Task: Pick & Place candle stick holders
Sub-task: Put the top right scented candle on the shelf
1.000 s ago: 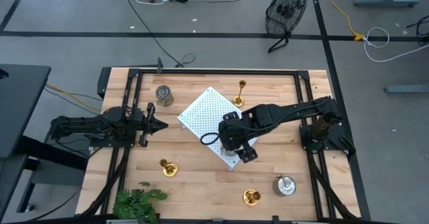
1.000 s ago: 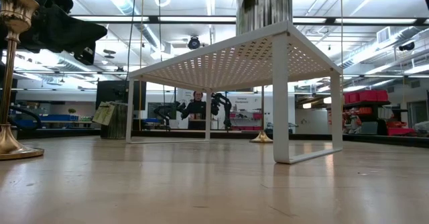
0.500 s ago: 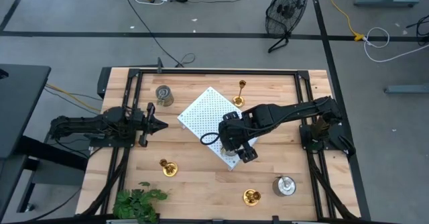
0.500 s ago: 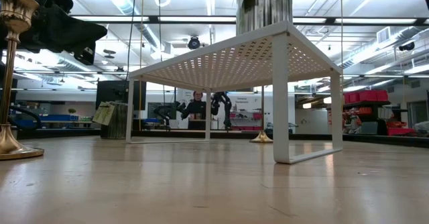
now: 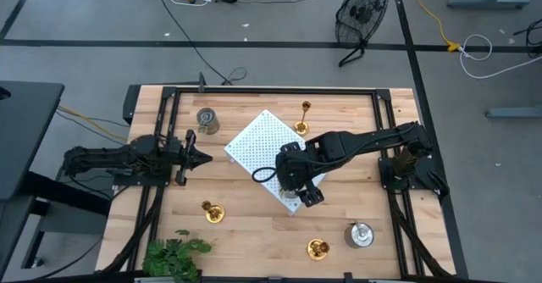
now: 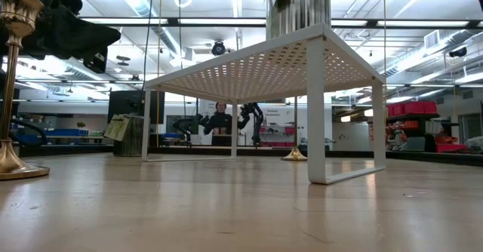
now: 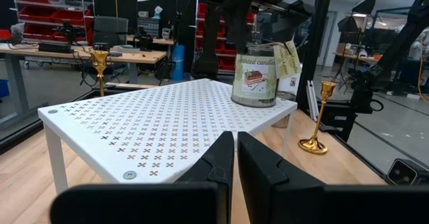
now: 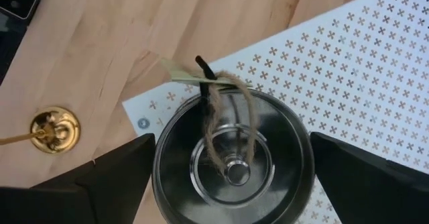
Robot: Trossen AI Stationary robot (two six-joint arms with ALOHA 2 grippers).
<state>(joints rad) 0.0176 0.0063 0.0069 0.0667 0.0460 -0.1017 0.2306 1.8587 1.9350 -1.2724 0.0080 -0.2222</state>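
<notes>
A silver-grey, jar-like candle holder with twine and a paper tag stands upright on the near right corner of the white perforated board. It also shows in the left wrist view. My right gripper is over it, with one finger on each side. My left gripper is shut and empty, level above the table left of the board. Two more silver holders and three brass ones stand on the table. My right gripper comes from above, pointing down, with its two fingers against opposite sides of the holder's upper rim. The holder stands upright with its base on the board's corner. How far down the fingers reach, I cannot tell.
A green leafy plant sits at the near left edge. Dark arm frames run along both sides of the table. The board stands on thin legs with open room beneath it. Bare wood lies between the board and the near edge.
</notes>
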